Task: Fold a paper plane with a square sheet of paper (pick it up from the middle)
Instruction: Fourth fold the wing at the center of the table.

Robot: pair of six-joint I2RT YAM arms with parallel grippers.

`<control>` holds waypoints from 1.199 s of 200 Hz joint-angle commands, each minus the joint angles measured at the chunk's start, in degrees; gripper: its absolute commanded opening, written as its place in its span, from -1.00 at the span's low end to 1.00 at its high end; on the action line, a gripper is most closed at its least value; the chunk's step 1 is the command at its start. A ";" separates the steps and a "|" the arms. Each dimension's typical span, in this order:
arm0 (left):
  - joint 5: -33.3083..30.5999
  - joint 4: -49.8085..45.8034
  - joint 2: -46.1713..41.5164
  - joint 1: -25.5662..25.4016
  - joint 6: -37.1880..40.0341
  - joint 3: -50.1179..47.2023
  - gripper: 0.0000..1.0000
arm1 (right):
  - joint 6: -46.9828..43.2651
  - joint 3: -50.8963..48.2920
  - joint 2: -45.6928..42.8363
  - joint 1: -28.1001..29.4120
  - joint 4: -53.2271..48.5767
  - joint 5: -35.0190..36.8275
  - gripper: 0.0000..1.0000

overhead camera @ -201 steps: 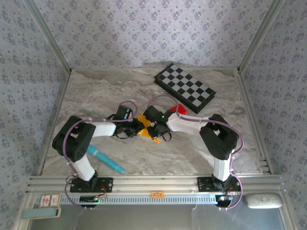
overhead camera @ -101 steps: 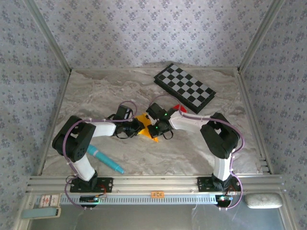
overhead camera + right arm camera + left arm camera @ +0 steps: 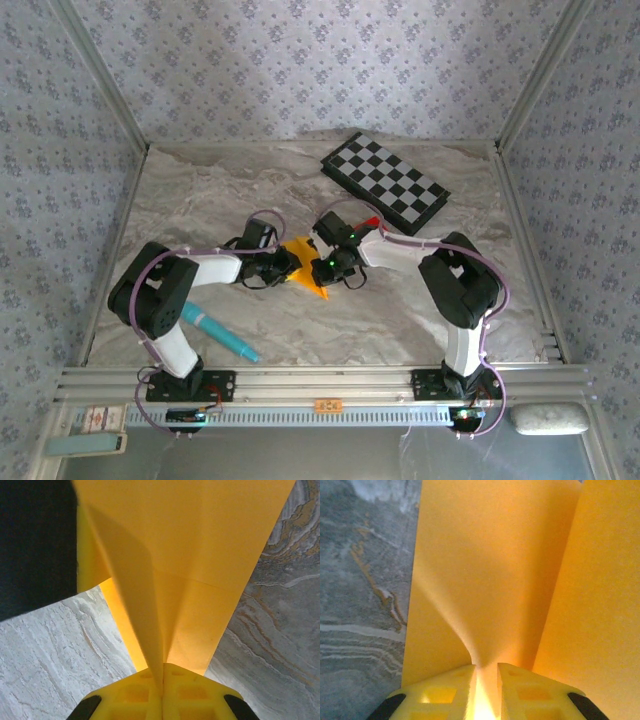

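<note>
Right wrist shows right claw (image 3: 163,674) gripping paper plane (image 3: 192,555).

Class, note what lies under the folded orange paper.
Marbled table shows past the orange paper's edges, below it. The left hand and right hand pinch it. Whatever lies beneath its middle is hidden by the paper.

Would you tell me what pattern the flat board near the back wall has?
Black-and-white checks on the board; top external view.
</note>
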 commanded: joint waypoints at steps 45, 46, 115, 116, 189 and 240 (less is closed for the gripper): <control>-1.97 -4.68 -0.11 -0.27 1.62 0.69 -0.67 | -4.28 0.58 3.45 -1.49 -2.11 -6.81 -0.86; -1.97 -4.68 -0.07 -0.27 1.62 0.67 -0.67 | -4.29 0.59 3.46 -1.54 -2.12 -6.87 -0.86; -1.97 -5.49 -0.11 -0.26 1.98 0.94 -0.69 | -5.19 3.11 4.85 -3.05 -2.17 -10.20 -0.88; -1.97 -5.52 -0.11 -0.27 1.97 0.97 -0.69 | -5.14 3.12 4.91 -3.11 -2.15 -10.28 -0.88; -1.71 -6.80 -1.56 -0.28 3.08 2.01 -0.69 | -5.79 4.62 7.25 -4.95 -3.50 -14.70 -0.91; 1.09 -2.81 -3.32 -0.23 5.26 3.76 -0.60 | -6.06 5.28 8.78 -6.26 -4.00 -18.50 -0.90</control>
